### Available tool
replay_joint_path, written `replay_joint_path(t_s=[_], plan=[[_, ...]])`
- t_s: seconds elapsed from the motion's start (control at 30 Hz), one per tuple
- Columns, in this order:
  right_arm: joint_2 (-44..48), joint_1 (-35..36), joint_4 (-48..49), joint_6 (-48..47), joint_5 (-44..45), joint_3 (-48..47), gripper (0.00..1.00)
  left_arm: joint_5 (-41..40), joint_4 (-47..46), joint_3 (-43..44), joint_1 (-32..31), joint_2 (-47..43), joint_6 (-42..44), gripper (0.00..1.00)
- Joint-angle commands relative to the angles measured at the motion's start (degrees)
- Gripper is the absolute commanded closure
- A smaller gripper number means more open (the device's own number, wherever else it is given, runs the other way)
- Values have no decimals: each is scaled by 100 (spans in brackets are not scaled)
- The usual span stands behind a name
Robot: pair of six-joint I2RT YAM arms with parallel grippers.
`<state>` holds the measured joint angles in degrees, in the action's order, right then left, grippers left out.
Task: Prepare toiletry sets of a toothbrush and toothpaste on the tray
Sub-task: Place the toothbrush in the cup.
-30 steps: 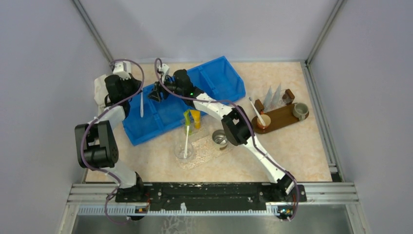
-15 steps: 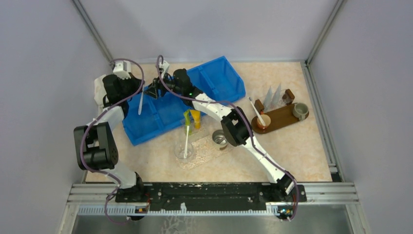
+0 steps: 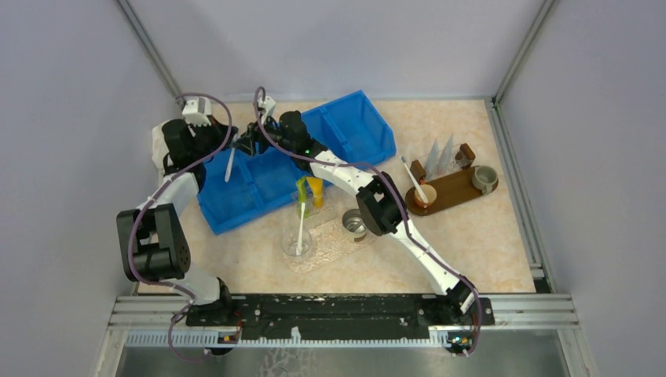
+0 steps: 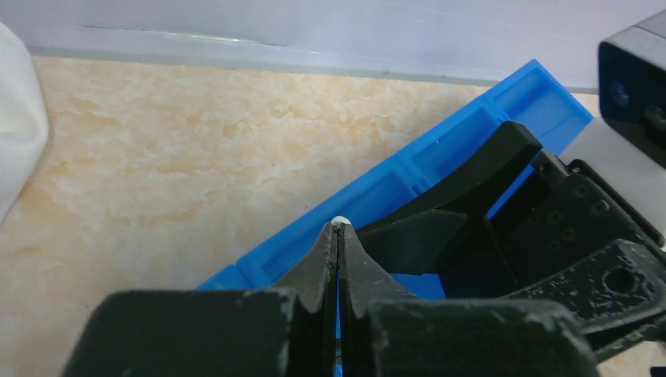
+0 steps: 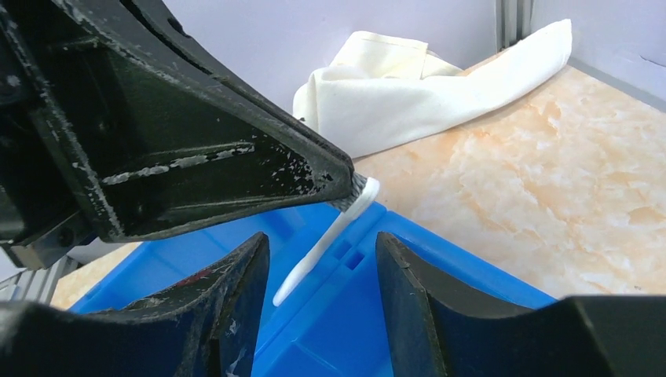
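**Toothbrush pinched over blue bin, far-left corner**

Left fingers [image 4: 338, 243] are clamped tight on the toothbrush [image 5: 323, 245] at its bristle end. It hangs over the blue bin [image 3: 349, 133] near the counter's far-left corner. Right fingers [image 3: 245, 148] are spread wide, straddling the handle and gripping nothing.

Clear tray [image 3: 338, 250], mid-counter:
- clear cup [image 3: 297, 245] with a second toothbrush [image 3: 300, 228] standing in it
- metal cup [image 3: 355, 224]
- yellow-green toothpaste [image 3: 309, 191] at the tray's far edge

Wooden tray [image 3: 455, 191], toward the right edge:
- brown cup [image 3: 425, 196] holding a third toothbrush [image 3: 414, 179]
- grey cup [image 3: 484, 178]
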<state>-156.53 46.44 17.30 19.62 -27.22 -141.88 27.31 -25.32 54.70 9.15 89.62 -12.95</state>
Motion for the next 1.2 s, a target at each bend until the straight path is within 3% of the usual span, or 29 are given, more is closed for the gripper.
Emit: replay_joint_path(t_s=[0.0,0.2,0.27,0.47,0.53,0.63,0.73,0.93,1.07,1.17], plan=[[-131,95,358,177,56,-390,48,480,-149,-69,34,-253,-147,100],[-109,94,349,445,91,-384,51,1050,-192,-97,29,-332,-323,100],[-95,86,428,647,24,-361,60,1172,-191,-126,32,-396,-364,100],[17,79,699,1084,-428,-277,99,1268,-227,-196,31,-536,-482,100],[87,64,767,1224,-613,-238,100,1247,-236,-205,28,-597,-541,99],[224,5,837,1426,-851,-203,100,1136,-195,-217,27,-891,-613,69],[443,-71,1022,1631,-1286,-69,100,867,-23,-231,33,-1488,-662,47],[1149,-280,2194,2618,-2343,669,100,17,530,-335,41,-3309,-537,14],[2104,-453,1906,2584,-3033,1258,100,-138,937,-244,42,-4215,-856,1],[3080,-721,837,1868,-3401,1808,100,52,1232,-91,39,-4595,-1198,1]])
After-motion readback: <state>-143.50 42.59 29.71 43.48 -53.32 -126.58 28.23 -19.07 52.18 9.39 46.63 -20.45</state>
